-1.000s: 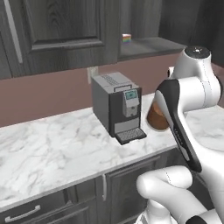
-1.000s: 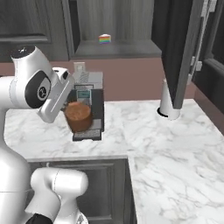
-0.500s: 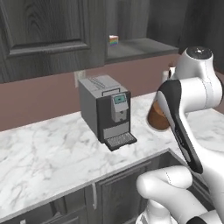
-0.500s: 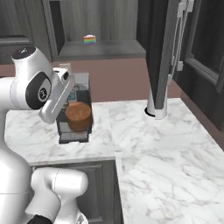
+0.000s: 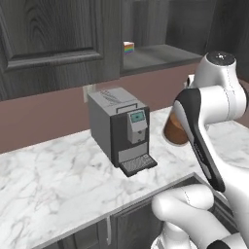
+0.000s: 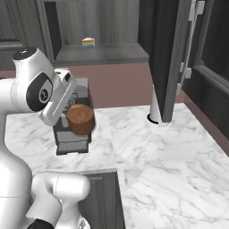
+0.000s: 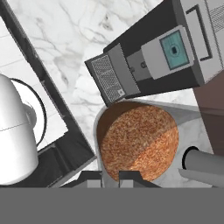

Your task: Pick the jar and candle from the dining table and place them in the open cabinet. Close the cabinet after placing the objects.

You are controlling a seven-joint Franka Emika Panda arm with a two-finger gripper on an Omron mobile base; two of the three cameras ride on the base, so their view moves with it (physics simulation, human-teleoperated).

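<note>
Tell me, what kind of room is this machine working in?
Most likely a kitchen: a coffee machine stands on a marble counter, with dark wall cabinets above. The tool holds a jar of brown stuff.

The jar (image 6: pixel 80 119) was clear with brown filling, the counter (image 6: pixel 170 152) white marble veined grey, the cabinet (image 5: pixel 53 39) dark grey wood-grain, the coffee machine (image 5: pixel 121 130) grey and black.
</note>
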